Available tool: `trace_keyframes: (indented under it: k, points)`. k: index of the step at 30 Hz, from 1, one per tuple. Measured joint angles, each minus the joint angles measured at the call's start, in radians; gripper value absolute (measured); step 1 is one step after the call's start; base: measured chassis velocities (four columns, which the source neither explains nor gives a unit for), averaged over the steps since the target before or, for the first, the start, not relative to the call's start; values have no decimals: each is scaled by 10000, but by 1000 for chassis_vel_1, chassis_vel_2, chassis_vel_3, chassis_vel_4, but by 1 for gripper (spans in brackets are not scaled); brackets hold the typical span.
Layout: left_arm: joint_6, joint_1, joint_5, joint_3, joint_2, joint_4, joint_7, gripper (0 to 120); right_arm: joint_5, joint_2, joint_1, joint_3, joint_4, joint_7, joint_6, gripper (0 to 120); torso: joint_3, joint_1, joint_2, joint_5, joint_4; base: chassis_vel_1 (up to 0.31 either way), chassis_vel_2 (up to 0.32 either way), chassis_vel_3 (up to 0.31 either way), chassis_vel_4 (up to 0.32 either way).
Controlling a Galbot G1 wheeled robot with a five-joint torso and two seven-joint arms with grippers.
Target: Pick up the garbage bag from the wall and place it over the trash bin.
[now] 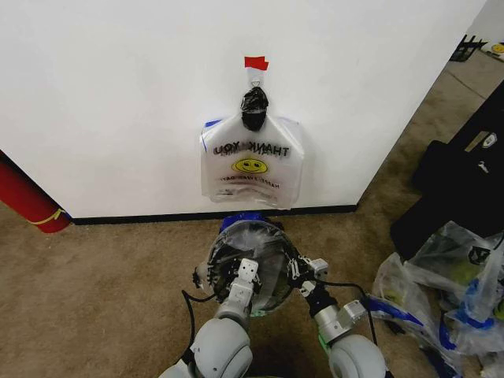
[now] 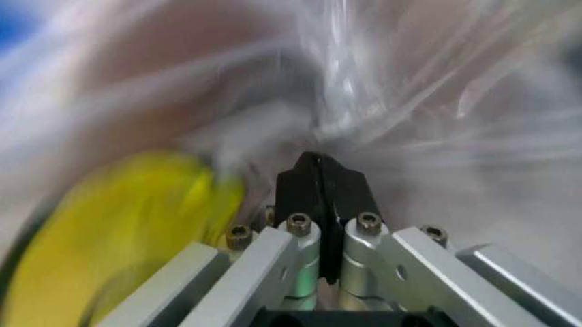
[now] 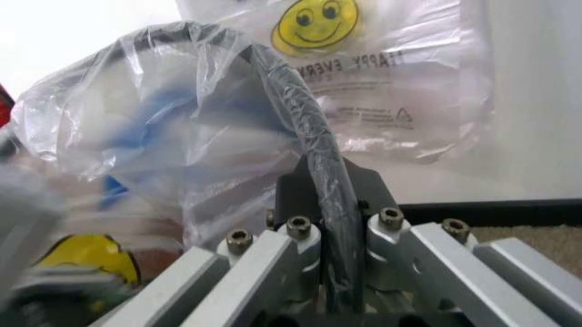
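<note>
Head view: low in the middle of the frame, the garbage bag (image 1: 250,253) is draped over the trash bin (image 1: 236,272) on the carpet. The left gripper (image 1: 246,276) is over its opening and the right gripper (image 1: 303,272) is at its right rim. Above, a matching bag under a black knot (image 1: 253,108) hangs on the wall (image 1: 118,94).

Left wrist view: the left gripper (image 2: 320,178) is pinched closed on the bag's film (image 2: 409,102).

Right wrist view: the right gripper (image 3: 332,187) is clamped over the bin's bag-covered black rim (image 3: 300,102).
</note>
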Motion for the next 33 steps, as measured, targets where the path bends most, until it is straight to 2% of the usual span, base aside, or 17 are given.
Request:
trace_keyframes:
  k: [11,33]
  points:
    - [-191,-685,665,-49,30,923,258,0,14,-79,-379,-95,356,-6,23,0,0,0,0,0,0,0,0,0,0]
    - [-366,-1731,666,-70,249,2190,476,0,402,-211,-817,-400,960,-323,26,0,0,0,0,-1,0,0,0,0,0]
